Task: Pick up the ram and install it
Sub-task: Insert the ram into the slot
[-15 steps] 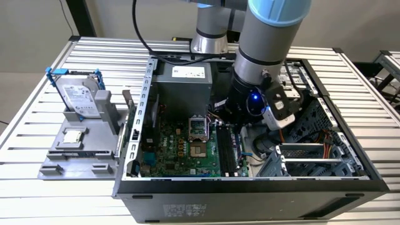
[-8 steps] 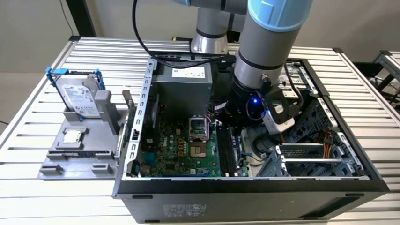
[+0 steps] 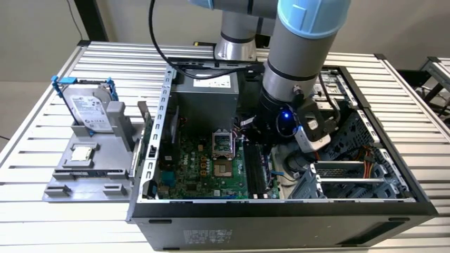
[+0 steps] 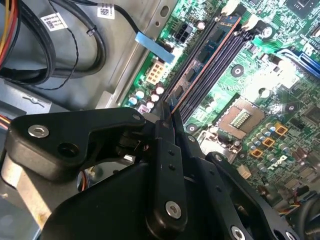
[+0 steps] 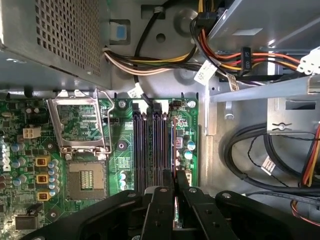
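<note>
I've got the arm down inside the open computer case [image 3: 281, 208], wrist over the motherboard [image 3: 204, 168]. Gripper [image 5: 174, 192] is closed on the ram [image 4: 202, 57]: in both wrist views the two black fingers [image 4: 167, 165] pinch its near end edge-on. The ram reads as a thin narrow stick, greenish-blue board with a coppery-orange edge catching the light and a row of dark chips along its face in the second wrist view. It stands on edge in line with the black memory slots [image 5: 147, 150], at the outermost slot on the side away from the processor socket [image 5: 82, 127], running the slots' full length. Its far end reaches the white latch [image 4: 229, 7] at the slots' far end. I can't tell whether it's fully seated or just resting in the slot mouth. The socket itself sits beside the slots with its metal load frame hinged open. Beyond the slots in the first wrist view, a bundle of yellow, orange and black cables [image 5: 165, 62] runs across the case wall near the perforated power supply [image 5: 55, 35]. In the exterior view, outside the case on the exterior view's left, a grey fixture [image 3: 88, 168] carries the hard drive [image 3: 90, 109] standing upright and a small square processor chip [image 3: 82, 153] lying flat.
</note>
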Available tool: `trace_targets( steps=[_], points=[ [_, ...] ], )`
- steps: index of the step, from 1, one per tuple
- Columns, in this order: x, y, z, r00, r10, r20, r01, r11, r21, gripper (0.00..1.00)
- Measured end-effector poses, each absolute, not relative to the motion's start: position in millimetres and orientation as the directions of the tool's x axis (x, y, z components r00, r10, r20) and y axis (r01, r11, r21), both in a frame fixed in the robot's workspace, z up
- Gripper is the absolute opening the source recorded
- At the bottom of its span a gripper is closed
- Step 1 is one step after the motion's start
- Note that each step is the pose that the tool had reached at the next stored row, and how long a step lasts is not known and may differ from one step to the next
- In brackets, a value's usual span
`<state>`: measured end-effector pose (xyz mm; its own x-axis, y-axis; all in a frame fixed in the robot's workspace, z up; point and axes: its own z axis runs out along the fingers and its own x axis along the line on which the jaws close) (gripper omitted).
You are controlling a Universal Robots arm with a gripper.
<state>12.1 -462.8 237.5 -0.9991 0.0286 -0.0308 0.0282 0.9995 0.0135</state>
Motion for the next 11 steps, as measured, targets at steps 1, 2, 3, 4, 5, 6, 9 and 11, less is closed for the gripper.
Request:
trace_targets(
  steps=[1,2,3,4,5,6,9,11],
  points=[
    [12,-463,237,-0.999,0.029,-0.031,0.028,1.000,0.013,0.00],
    [12,-463,236,-0.999,0.028,-0.031,0.028,1.000,0.012,0.00],
    [12,-463,235,-0.999,0.028,-0.031,0.028,1.000,0.011,0.00],
    [12,-463,234,-0.999,0.028,-0.031,0.028,1.000,0.010,0.00],
    [11,-463,232,-0.999,0.029,-0.031,0.028,1.000,0.010,0.00],
    [11,-463,231,-0.999,0.029,-0.031,0.028,1.000,0.010,0.00],
    [11,-463,227,-0.999,0.028,-0.030,0.028,1.000,0.008,0.00],
    [11,-463,224,-0.999,0.028,-0.030,0.028,1.000,0.008,0.00]
  ],
)
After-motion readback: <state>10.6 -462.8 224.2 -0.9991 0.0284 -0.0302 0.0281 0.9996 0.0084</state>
